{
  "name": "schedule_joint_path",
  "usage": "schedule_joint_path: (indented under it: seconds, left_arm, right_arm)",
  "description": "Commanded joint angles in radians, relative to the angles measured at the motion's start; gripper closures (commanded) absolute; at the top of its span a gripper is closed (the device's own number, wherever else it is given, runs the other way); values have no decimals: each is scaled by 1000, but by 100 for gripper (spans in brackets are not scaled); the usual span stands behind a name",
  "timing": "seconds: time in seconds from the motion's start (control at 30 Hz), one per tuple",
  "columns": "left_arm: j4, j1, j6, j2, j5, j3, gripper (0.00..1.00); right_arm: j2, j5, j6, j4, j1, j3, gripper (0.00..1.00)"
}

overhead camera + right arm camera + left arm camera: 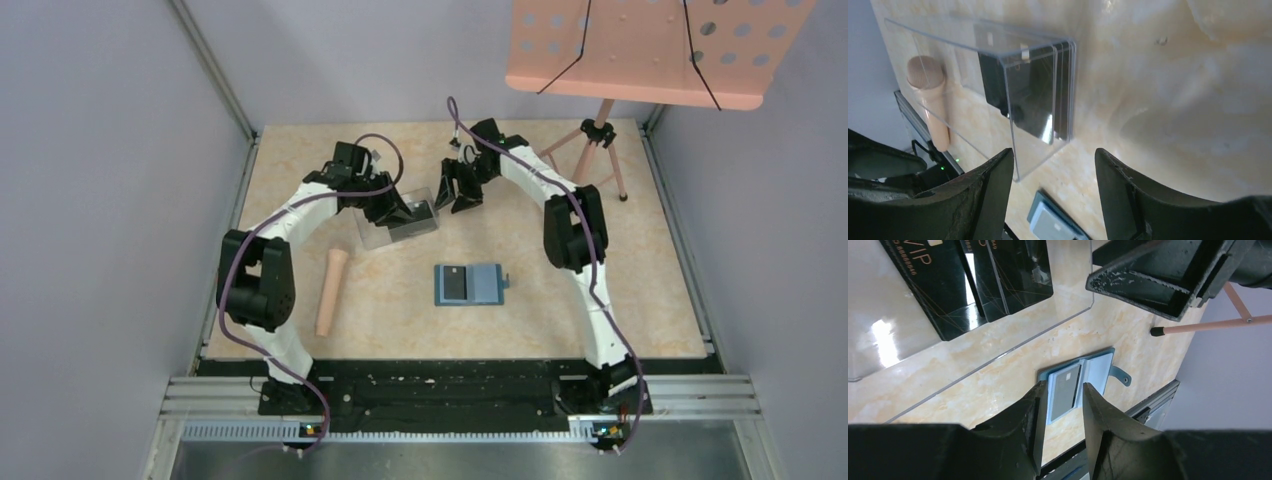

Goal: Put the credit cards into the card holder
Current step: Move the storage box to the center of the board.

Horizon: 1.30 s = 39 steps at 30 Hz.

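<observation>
Teal card holder [488,284] lies opened flat mid-desk with one black card [455,283] on its left face, its inner faces turned up for loading. More credit cards [1013,270] stand in the clear box [368,236] at the back. Over that box hangs the left hand [1064,390], the right hand [1054,157] just beside it. Both are spread and pinch nothing, probably poised to draw out a card.

I work in a lab test cell: plain lilac walls [100,200] box in my marbled worktop [650,290], aluminium rails [700,395] run at 6 o'clock, and a perforated board [640,50] on a tripod [601,135] stands at 1 o'clock.
</observation>
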Motion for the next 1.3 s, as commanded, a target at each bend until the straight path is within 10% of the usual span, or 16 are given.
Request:
schedule_joint_path:
  seconds: [0.0,0.3,0.6,1.27]
  left_arm:
    - [-41,11,27,20,-77,79,62]
    - [-55,10,39,152,-146,130,67]
    - [-121,-14,82,203,-115,167,81]
    - [-34,-27,33,167,-115,29,72]
  right_arm:
    - [91,-92,60,-39,14,161,40]
    - [92,-192,79,10,40,90,45]
    - [-21,-153,74,10,98,-72,78]
    - [-165,-177,125,127,103,-236,50]
